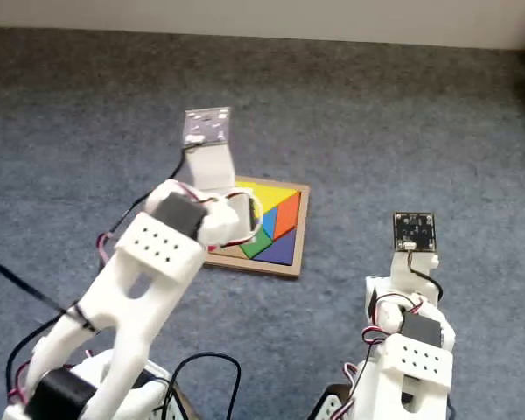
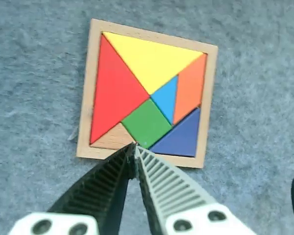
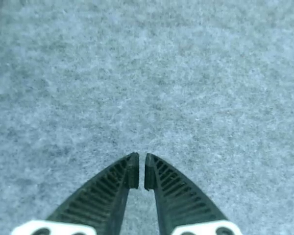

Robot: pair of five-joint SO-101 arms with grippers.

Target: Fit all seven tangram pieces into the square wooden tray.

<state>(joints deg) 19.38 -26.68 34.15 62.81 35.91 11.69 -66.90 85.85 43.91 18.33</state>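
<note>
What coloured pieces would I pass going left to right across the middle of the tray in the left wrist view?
A large red triangle → small light-blue triangle → orange parallelogram, all lying inside the square wooden tray.

Pale wooden tray (image 2: 209, 105) on fuzzy grey felt (image 2: 39, 49).
</note>
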